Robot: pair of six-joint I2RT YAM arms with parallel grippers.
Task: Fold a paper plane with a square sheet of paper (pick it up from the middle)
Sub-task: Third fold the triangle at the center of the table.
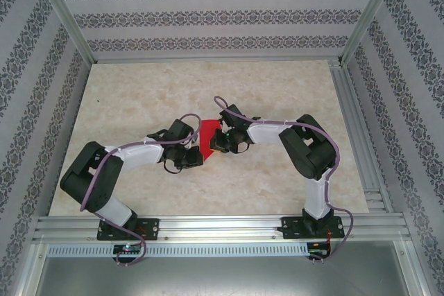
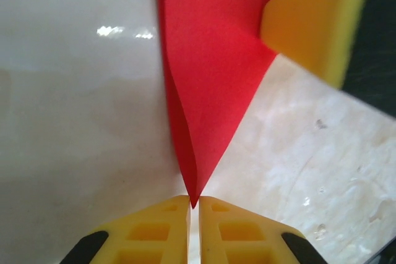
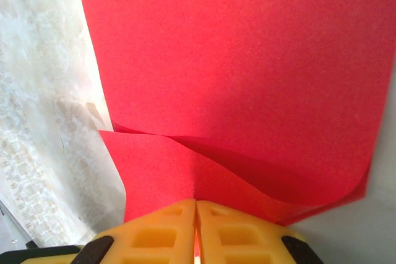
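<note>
The square sheet of paper (image 1: 209, 132) is bright red and lies between the two grippers at the table's middle. My left gripper (image 2: 193, 202) is shut on one pointed corner of the paper (image 2: 213, 72), which stretches away from the yellow fingertips (image 2: 164, 214). My right gripper (image 3: 195, 205) is shut on the paper's edge; the sheet (image 3: 247, 66) bends over itself in a loose fold above the jaws. In the top view the left gripper (image 1: 193, 156) sits just left of the paper and the right gripper (image 1: 216, 145) just right of it. A right yellow finger (image 2: 315, 23) shows in front of the sheet.
The beige marble-patterned tabletop (image 1: 208, 88) lies under both arms. Patterned walls and aluminium rails (image 1: 208, 225) enclose the table. Cables loop over each arm.
</note>
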